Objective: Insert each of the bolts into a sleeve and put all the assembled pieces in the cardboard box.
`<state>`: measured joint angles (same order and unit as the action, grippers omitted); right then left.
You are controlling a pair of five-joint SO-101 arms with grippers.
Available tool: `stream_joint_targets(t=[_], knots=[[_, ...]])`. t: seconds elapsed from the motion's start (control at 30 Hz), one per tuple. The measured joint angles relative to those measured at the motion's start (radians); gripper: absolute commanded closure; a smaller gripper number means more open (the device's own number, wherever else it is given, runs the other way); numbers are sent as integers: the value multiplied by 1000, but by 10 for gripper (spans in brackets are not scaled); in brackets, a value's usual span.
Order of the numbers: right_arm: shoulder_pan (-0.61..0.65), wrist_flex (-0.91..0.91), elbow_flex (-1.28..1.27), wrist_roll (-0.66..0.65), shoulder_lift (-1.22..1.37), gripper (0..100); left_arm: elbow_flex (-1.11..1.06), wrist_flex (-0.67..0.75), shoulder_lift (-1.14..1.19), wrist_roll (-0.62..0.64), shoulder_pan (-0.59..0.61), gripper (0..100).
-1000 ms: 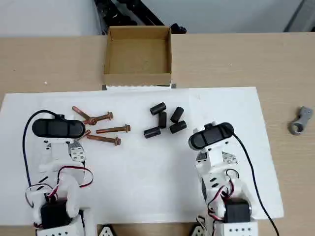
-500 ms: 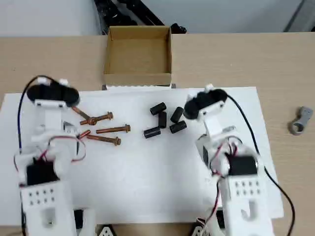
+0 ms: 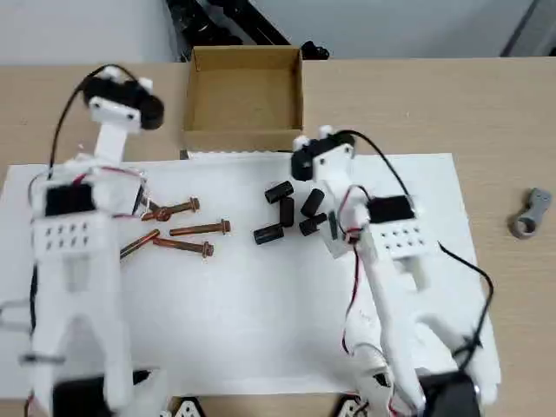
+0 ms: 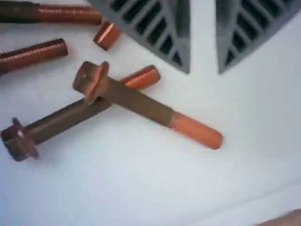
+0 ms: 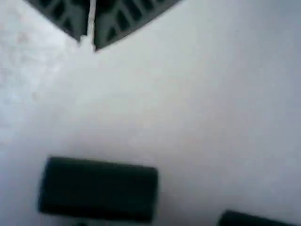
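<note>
Where L gripper [image 4: 203, 70] hangs, 2 bolts [image 4: 141, 103] lie crossed.

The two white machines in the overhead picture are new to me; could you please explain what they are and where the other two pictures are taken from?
They are two small robot arms, each ending in a gripper. The high view looks down on the table. Copper bolts and black sleeves lie on a white sheet, with a cardboard box behind it. The other two pictures come from cameras on the arms' wrists. The left gripper hangs open above the bolts. The right gripper is shut and hangs near the sleeves. Neither holds anything.
</note>
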<state>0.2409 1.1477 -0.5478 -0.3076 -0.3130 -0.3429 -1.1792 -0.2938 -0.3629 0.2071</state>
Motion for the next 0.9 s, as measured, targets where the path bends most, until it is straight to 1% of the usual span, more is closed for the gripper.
stream_joint_targets(t=[0.03,0.13,0.27,0.33,0.5,0.57,0.77,0.9], knots=[[6,11,26,0,31,991,41,-20,55,2,-5,963],[14,43,110,0,124,991,176,-98,213,83,-9,963],[15,89,213,9,249,991,319,-209,385,247,-8,964],[15,103,250,14,301,991,358,-238,445,338,-8,964],[15,107,299,21,394,991,379,-242,528,565,-8,964],[15,107,302,23,408,991,379,-236,548,629,-8,961],[17,107,302,41,420,991,379,-199,620,763,-8,960],[17,107,302,41,420,991,379,-166,652,813,20,953]])
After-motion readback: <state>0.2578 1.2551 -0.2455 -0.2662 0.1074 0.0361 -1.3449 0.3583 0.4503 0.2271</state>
